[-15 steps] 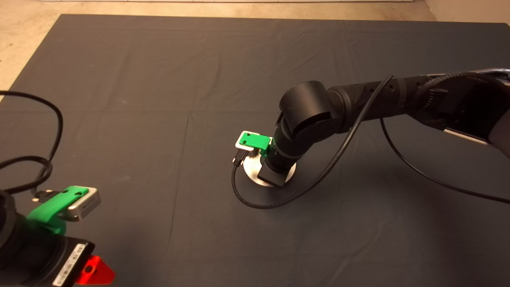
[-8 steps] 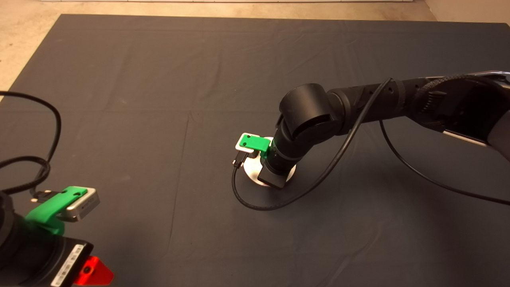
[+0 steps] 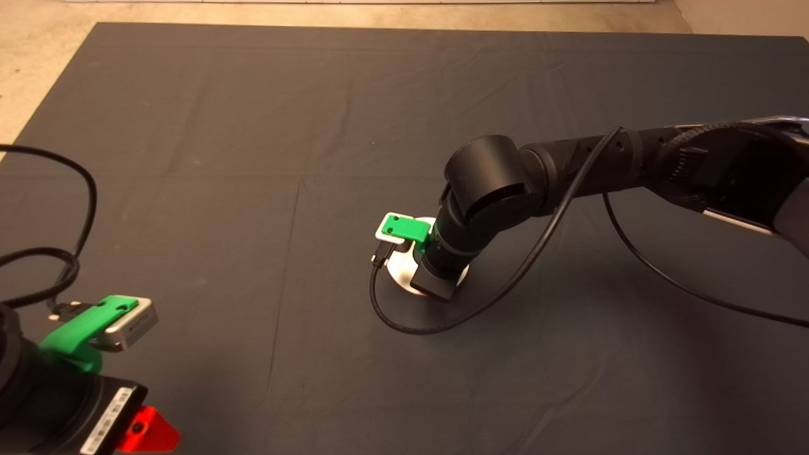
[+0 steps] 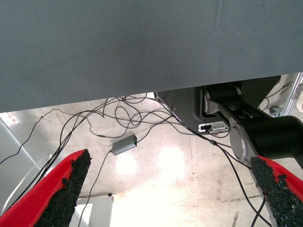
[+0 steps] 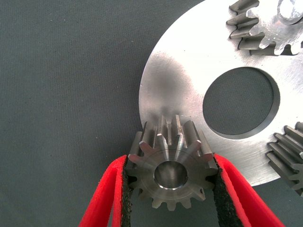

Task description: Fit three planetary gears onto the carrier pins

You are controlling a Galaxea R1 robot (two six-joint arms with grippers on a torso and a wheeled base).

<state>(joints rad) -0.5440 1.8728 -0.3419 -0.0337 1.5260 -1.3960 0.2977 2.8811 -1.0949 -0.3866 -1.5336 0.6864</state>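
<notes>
My right gripper [image 5: 170, 163] is shut on a planetary gear [image 5: 170, 182], a small toothed metal wheel with a central hole, held at the rim of the round silver disc [image 5: 184, 66]. Two more planetary gears [image 5: 265, 23] [image 5: 289, 156] sit on the disc around its large central hole [image 5: 239, 101]. The carrier pins are mostly hidden by the gears, and I cannot tell whether the held gear is on one. In the head view the right arm [image 3: 486, 183] covers most of the disc [image 3: 399, 276]. My left gripper [image 4: 175, 198] is parked at the lower left [image 3: 148, 433], open and empty.
A black cable [image 3: 404, 325] loops above the mat [image 3: 253, 126] beside the disc. The left wrist view shows the mat's edge, floor cables [image 4: 128, 118] and a small box [image 4: 124, 145] beyond it. The floor [image 3: 38, 38] borders the mat at the far left.
The right wrist has shifted very slightly toward the near side over the disc. The left arm has not moved.
</notes>
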